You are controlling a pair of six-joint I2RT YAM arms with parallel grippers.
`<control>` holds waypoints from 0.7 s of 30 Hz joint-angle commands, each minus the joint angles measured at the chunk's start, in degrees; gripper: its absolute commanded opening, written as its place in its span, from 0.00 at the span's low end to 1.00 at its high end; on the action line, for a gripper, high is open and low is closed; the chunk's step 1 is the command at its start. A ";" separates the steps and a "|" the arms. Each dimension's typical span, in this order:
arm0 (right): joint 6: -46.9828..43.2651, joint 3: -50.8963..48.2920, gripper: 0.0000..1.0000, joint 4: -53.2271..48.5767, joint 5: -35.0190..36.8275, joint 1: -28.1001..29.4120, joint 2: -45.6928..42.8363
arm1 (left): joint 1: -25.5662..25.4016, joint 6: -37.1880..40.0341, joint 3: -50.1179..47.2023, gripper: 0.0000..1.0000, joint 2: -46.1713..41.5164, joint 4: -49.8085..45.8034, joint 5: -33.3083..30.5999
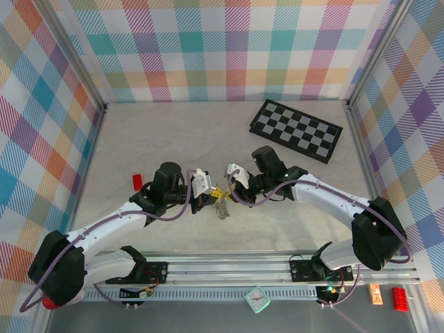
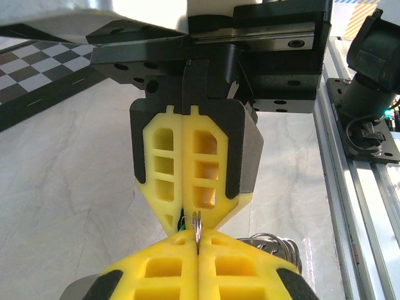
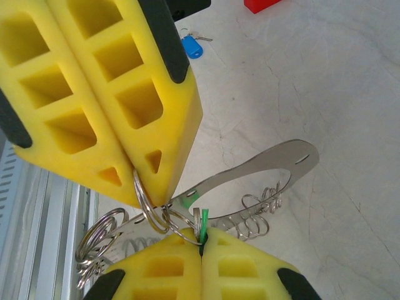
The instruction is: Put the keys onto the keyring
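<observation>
Both arms meet tip to tip above the middle of the bench (image 1: 139, 139), and the whole job sits in the small gap between them. The left gripper (image 3: 156, 199) has its jaws pressed fully together on a wire loop of the keyring (image 3: 256, 167), a curved grey metal strip strung with silvery loops that dangles below the grip. I cannot tell whether its lower end rests on the bench. The right gripper (image 3: 201, 242) has its jaws shut too, pinching the green key (image 3: 204, 220), of which a green sliver pokes out of the seam.

The relation that matters is this: the green key sits just beside the held loop, on the right arm's side. Its long axis runs along the right jaws and points across at the left jaws, while the loop stands edge-on in the left wrist view. I judge that the key's hole has to come square to the wire, so the next move calls for a small twist rather than travel.

A blue key (image 3: 192, 47) lies flat on the bench beyond the left gripper, well apart from both sets of jaws, with a red block (image 3: 262, 5) further off; the left arm looks nearer to it
</observation>
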 commanded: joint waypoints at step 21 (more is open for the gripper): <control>4.42 -6.52 0.32 12.14 -0.88 -0.02 -1.66 | -0.29 -2.79 -1.07 0.00 -1.46 7.76 1.99</control>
